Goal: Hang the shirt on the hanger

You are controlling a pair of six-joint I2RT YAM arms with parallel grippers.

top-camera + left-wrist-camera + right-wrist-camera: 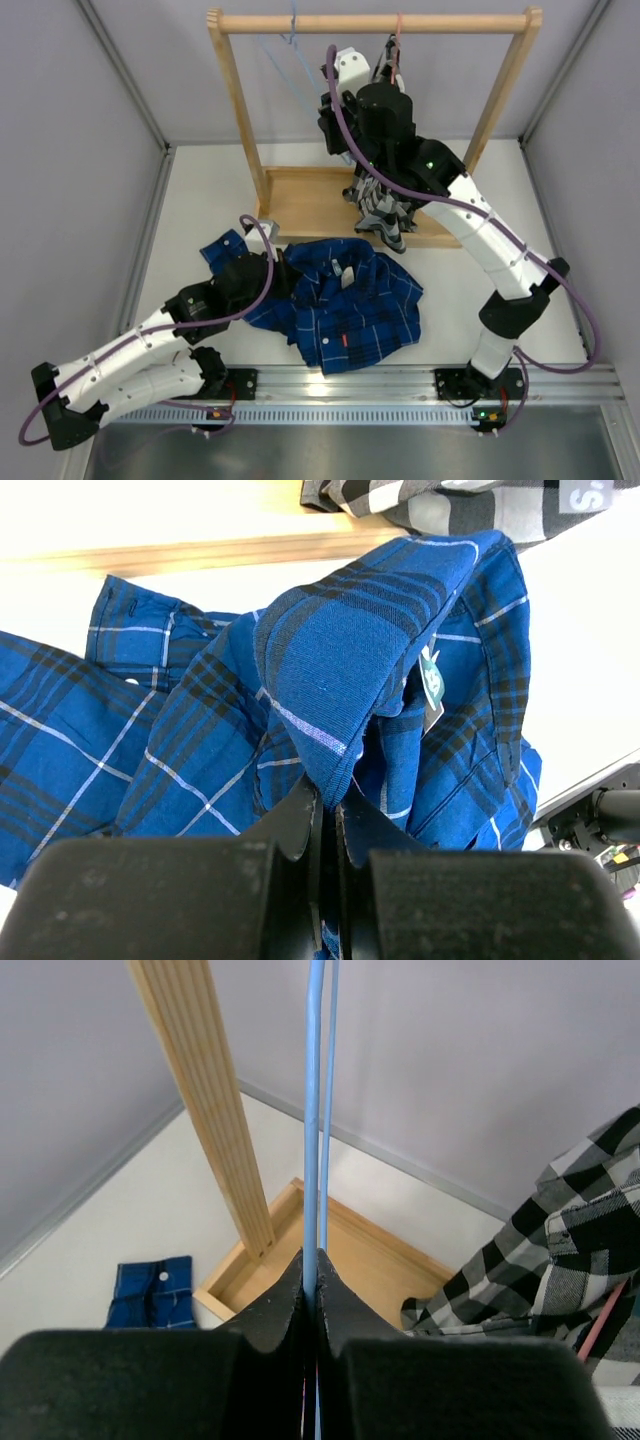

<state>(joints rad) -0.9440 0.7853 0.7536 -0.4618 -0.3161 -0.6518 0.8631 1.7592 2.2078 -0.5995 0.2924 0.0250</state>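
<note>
Blue plaid cloth, the shirt point(345, 305), lies crumpled on the white table point(480, 280) toward its near edge and a little left of the middle, just in front of the base tray of the wooden rack point(375, 22). One cuff is spread out toward the table's left edge. The left gripper point(276, 263) is low over the shirt's left side. In the left wrist view its jaws are pressed together on a raised fold of the shirt point(330, 680), with the cloth running down between the fingertips of that gripper point(328, 805). The light blue hanger point(292, 35) hangs by its hook from the left part of the rack's top rail, its thin wires slanting down and to the right. The right gripper point(330, 108) is up beside it, and in the right wrist view its jaws point(311, 1265) are clamped on the hanger point(315, 1110), which runs straight up from between them. A black-and-white checked shirt point(385, 215) hangs from a pinkish-red hanger point(397, 45) further right on the same rail, its hem over the tray.
</note>
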